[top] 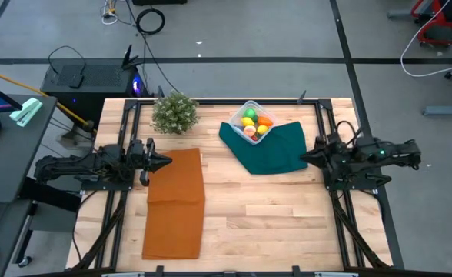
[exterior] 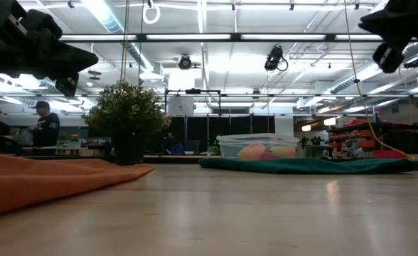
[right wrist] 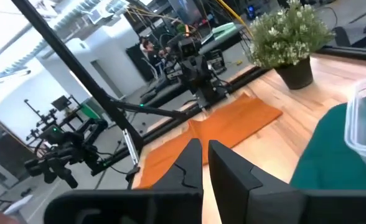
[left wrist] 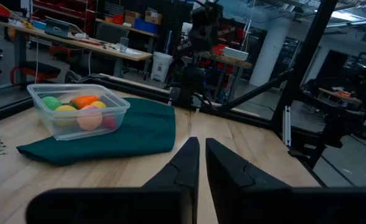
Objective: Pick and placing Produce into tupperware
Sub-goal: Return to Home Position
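Observation:
The clear tupperware [top: 253, 121] stands on the far corner of a dark green cloth [top: 270, 150] at the table's far middle. Inside it lies the produce [left wrist: 77, 111]: a green ball, an orange piece, yellow and peach balls. The low view shows the box [exterior: 257, 146] with fruit in it too. My left gripper [top: 164, 161] hovers shut at the table's left, pointing level toward the right. My right gripper [top: 303, 156] hovers shut at the table's right, just off the cloth's right edge, pointing level toward the left. Neither holds anything.
A bushy potted plant [top: 174, 112] stands at the far left of the table. An orange cloth [top: 176, 201] lies flat on the left half. Bare wood [top: 280, 219] spreads over the near right. People [exterior: 45, 124] stand in the room behind.

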Controlling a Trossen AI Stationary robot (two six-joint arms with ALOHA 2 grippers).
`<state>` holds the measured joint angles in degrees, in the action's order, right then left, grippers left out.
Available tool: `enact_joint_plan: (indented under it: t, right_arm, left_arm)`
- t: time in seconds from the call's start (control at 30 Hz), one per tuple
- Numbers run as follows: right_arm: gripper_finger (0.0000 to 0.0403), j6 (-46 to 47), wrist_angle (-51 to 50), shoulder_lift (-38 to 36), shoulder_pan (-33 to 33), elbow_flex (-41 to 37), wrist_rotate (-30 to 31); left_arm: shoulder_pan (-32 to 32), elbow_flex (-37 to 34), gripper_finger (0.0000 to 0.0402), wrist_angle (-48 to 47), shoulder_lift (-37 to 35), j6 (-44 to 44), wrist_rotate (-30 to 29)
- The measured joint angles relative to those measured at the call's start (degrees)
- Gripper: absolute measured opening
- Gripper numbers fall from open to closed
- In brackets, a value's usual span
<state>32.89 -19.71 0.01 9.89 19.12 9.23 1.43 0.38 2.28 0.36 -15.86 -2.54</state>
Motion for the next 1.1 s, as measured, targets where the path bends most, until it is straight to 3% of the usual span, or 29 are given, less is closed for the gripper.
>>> enact_joint_plan:
  t: [0.6, 1.1]
  right_arm:
    - [0.0, 1.8, 24.9, 0.0, 0.0, -15.7, -2.5]
    - [0.0, 1.9, 23.6, 0.0, -0.7, -18.4, -3.8]
  left_arm:
    - [0.0, 0.0, 0.0036, 0.0, 0.0, 0.0, 0.0]
    - [0.0, 0.0, 0.0023, 0.0, 0.0, 0.0, 0.0]
